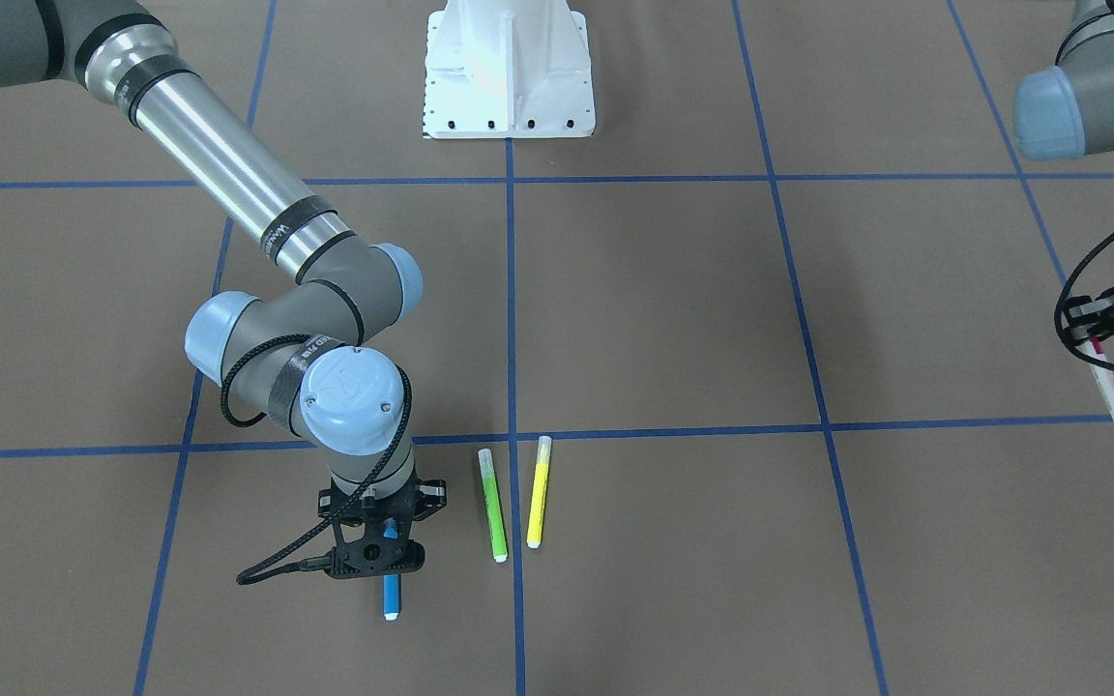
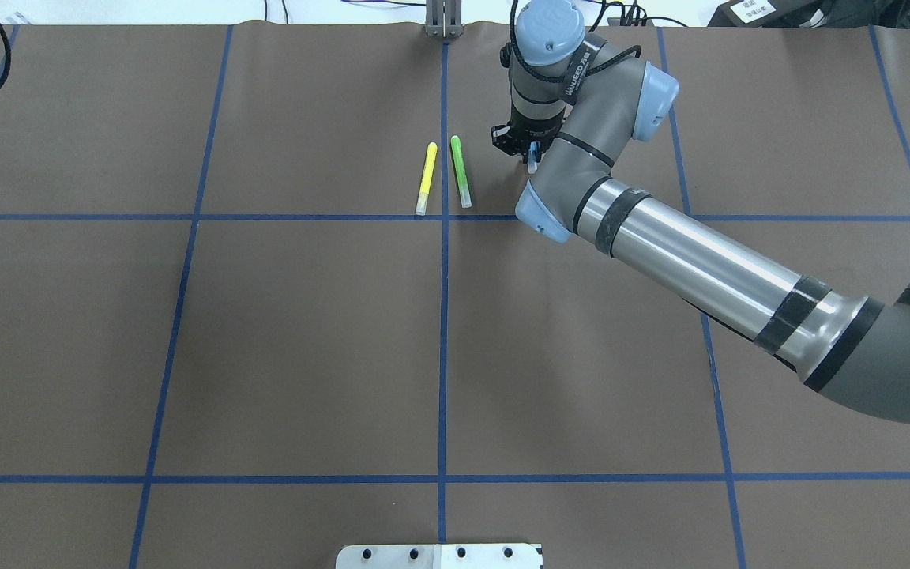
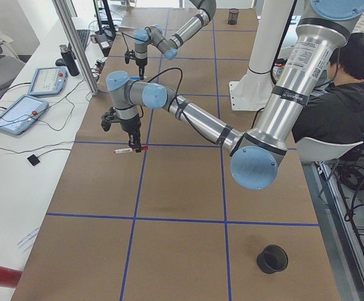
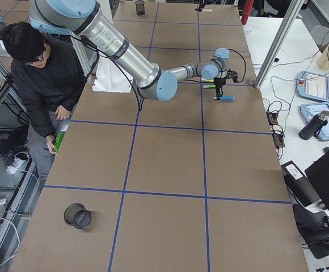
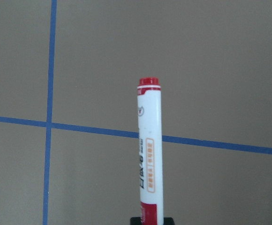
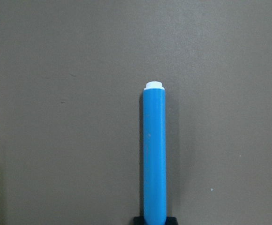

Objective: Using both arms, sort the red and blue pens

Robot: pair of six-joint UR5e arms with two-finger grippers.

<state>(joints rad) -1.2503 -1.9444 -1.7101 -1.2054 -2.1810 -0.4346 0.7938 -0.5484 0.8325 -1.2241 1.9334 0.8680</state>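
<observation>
- The slim white-barrelled marker with red cap and red end [image 5: 150, 154] juts level from the small black left gripper [image 1: 1094, 331], which clamps its cap end, at the table's left end.
- The slim blue-barrelled marker with white end [image 6: 154, 154] is pinched in the black right gripper [image 1: 385, 553], just beside the green marker [image 1: 493, 507].

red pen [image 1: 1110, 391] and blue pen [image 1: 391, 597] each held level.
</observation>
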